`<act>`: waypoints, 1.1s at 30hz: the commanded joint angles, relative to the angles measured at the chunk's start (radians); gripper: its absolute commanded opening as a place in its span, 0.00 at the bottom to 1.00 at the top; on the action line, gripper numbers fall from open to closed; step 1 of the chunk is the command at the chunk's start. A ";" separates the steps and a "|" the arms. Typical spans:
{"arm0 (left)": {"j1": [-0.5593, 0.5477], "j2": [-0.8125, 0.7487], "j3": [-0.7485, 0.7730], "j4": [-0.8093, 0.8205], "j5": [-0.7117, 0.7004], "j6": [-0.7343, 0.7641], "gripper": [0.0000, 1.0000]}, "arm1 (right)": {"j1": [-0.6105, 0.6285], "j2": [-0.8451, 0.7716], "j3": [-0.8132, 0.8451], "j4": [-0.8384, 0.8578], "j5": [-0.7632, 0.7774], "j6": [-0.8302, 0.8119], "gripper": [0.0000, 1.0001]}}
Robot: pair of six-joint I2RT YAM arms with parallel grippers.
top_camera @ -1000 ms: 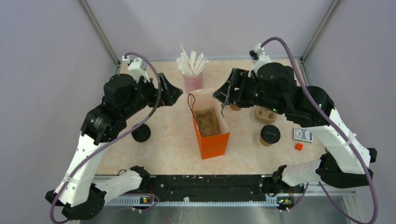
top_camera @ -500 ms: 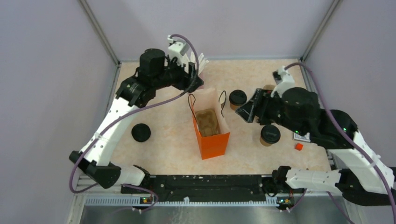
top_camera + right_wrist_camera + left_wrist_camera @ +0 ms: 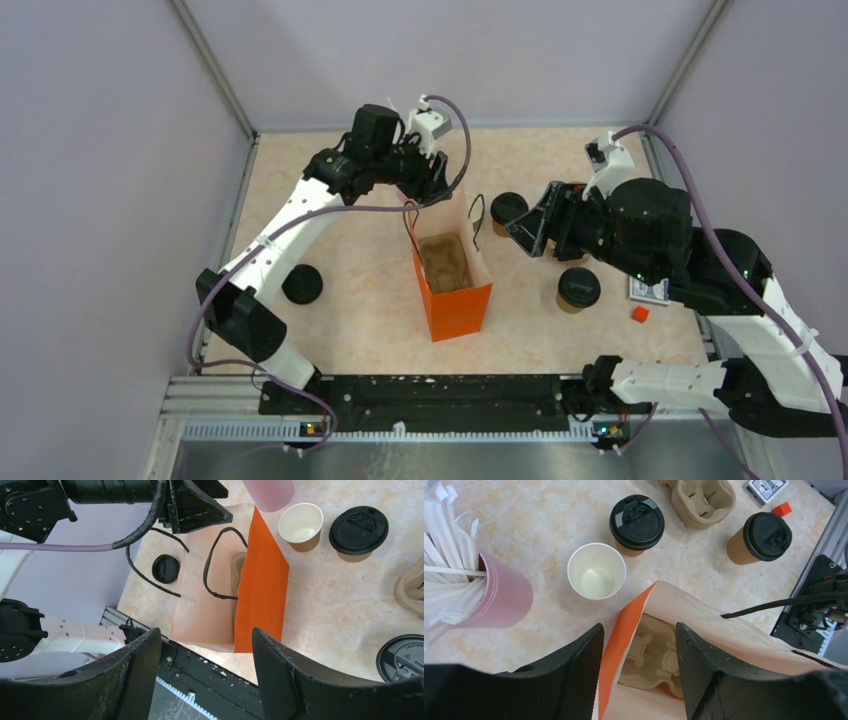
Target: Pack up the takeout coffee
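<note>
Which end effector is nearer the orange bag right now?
Left. The left end effector sits over the far rim of the orange bag, its fingers either side of the wall. The right end effector hangs off to the bag's right, near a lidded coffee cup.

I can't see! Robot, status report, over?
Left gripper open, straddling rim of orange paper bag. Right gripper open, empty. Brown paper cups outside bag.

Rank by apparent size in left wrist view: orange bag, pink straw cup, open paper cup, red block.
1. orange bag, closest to the lens
2. pink straw cup
3. open paper cup
4. red block
</note>
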 commanded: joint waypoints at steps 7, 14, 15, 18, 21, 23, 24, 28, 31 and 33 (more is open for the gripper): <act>0.001 0.041 0.065 -0.036 0.022 0.177 0.52 | 0.008 0.001 0.024 -0.001 0.044 -0.048 0.66; 0.001 0.033 0.061 -0.083 0.045 0.167 0.13 | 0.007 0.010 0.021 0.017 0.043 -0.049 0.66; 0.001 0.020 0.061 -0.077 0.045 0.148 0.08 | 0.007 0.009 0.017 0.016 0.044 -0.047 0.66; 0.000 -0.032 0.061 -0.058 0.011 0.048 0.00 | 0.007 0.004 -0.009 0.022 0.040 -0.033 0.66; 0.000 -0.093 0.045 -0.055 -0.025 -0.105 0.00 | 0.007 0.000 -0.036 0.018 0.045 -0.002 0.66; 0.000 -0.144 0.010 -0.050 -0.037 -0.203 0.00 | 0.007 0.001 -0.051 0.016 0.048 0.015 0.66; 0.000 -0.176 -0.015 -0.045 -0.055 -0.255 0.00 | 0.007 0.000 -0.061 0.011 0.054 0.025 0.67; 0.000 -0.302 -0.141 -0.013 -0.169 -0.452 0.00 | 0.007 0.009 -0.090 -0.033 0.083 0.083 0.72; 0.000 -0.370 -0.232 0.000 -0.211 -0.589 0.00 | 0.008 0.027 -0.077 -0.087 0.130 0.118 0.82; 0.000 -0.406 -0.282 0.003 -0.219 -0.659 0.00 | 0.008 0.041 -0.050 -0.119 0.172 0.126 0.90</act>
